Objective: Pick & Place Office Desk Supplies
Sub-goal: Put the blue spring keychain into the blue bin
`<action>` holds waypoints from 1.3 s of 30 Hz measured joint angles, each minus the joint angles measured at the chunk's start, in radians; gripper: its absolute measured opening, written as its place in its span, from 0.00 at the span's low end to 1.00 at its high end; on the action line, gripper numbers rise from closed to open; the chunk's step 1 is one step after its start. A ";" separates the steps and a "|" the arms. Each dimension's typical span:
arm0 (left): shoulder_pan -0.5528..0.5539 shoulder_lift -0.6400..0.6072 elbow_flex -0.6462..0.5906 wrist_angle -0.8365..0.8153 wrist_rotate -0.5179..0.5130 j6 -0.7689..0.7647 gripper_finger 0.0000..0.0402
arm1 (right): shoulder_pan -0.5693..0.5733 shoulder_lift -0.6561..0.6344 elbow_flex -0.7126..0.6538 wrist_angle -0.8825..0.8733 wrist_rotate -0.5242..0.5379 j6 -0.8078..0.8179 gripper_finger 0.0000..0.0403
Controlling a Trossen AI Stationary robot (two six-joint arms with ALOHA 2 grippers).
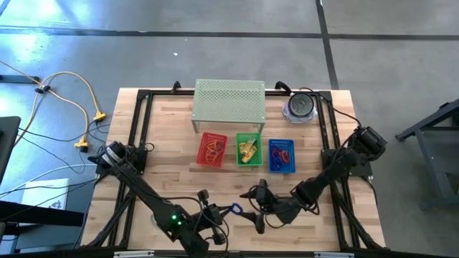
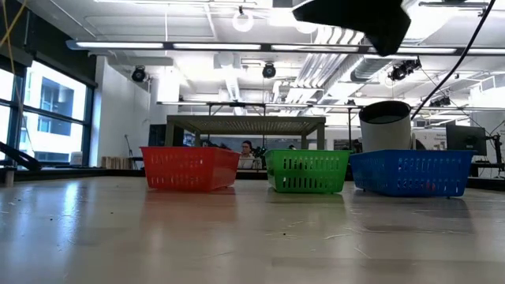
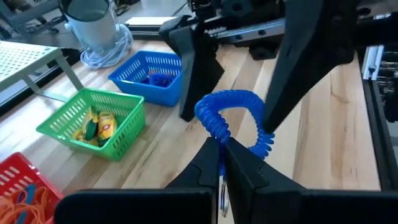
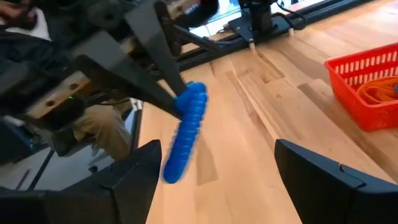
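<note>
Left gripper (image 3: 222,163) clamped on blue coiled band (image 3: 231,118), raised toward partly open, empty right gripper (image 4: 214,162), probably for handover.

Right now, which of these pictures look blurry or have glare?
Right wrist view: the blue coil is motion-smeared. Low view: ceiling lights glare and the near tabletop is soft. Left wrist view: the coil in the left claw looks sharp.

Ceiling lights (image 2: 243,20) are glaring brightly above the baskets, washing a pale sheen over the table (image 2: 237,229). The blue coil (image 4: 185,130) is smearing with blur; nearby dark fingers (image 4: 323,180) are looking soft.
</note>
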 joint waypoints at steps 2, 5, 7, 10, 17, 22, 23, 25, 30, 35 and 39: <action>0.001 0.000 0.000 0.000 0.000 0.003 0.00 | -0.009 0.000 0.000 0.001 -0.001 0.001 0.75; 0.001 0.000 0.000 0.000 0.000 0.005 0.00 | -0.017 0.001 0.000 0.003 -0.020 0.000 0.75; 0.004 0.000 0.000 0.000 0.001 0.004 0.00 | -0.017 0.002 0.000 0.008 -0.027 -0.006 0.73; 0.009 0.000 0.000 0.000 0.005 0.004 0.00 | -0.017 0.002 0.000 0.008 -0.034 -0.019 0.67; 0.013 0.000 0.000 -0.001 0.012 0.004 0.00 | -0.016 0.003 0.000 0.003 -0.051 -0.027 0.37; 0.013 0.000 0.000 -0.001 0.017 0.004 0.00 | -0.016 0.003 0.000 0.002 -0.053 -0.063 0.07; 0.013 0.000 0.000 0.000 0.024 0.003 0.00 | -0.016 0.003 0.000 0.002 -0.054 -0.069 0.05; 0.013 0.000 0.000 0.000 0.028 0.003 0.00 | -0.016 0.003 0.000 0.002 -0.071 -0.071 0.04; 0.016 0.000 0.000 0.000 0.032 0.024 0.05 | -0.016 0.003 0.000 0.001 -0.090 -0.072 0.03; 0.016 0.000 0.000 0.002 0.032 0.106 0.18 | -0.016 0.003 0.000 -0.006 -0.099 -0.075 0.02; 0.007 0.000 0.000 0.062 0.032 0.189 0.32 | -0.016 0.003 0.000 -0.031 -0.100 -0.063 0.02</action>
